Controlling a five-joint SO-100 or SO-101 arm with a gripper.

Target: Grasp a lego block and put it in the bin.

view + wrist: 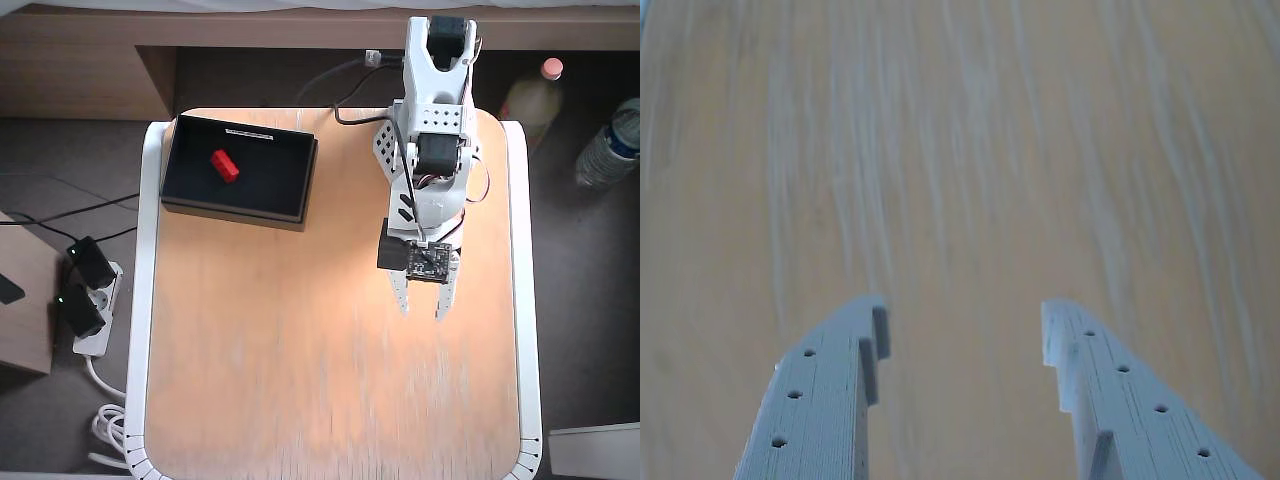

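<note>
The end effector (422,313) hangs spread wide and empty over the wooden counter (300,380). The small red studded plastic lego block (224,165), likely light, rigid and best pinched across flat sides, lies inside the shallow black rectangular bin (285,195).

Desk (300,400): carries the bin (290,175) at its upper-left corner in the overhead view, and the arm's base at the upper right. Lego block (224,165): lies inside the bin, left of its middle. Claw (421,310): right of centre, over bare desk, well apart from the bin. Power strip (85,305): on the floor, left of the desk. Two bottles (530,95) (610,140): on the floor, right of the desk.
</note>
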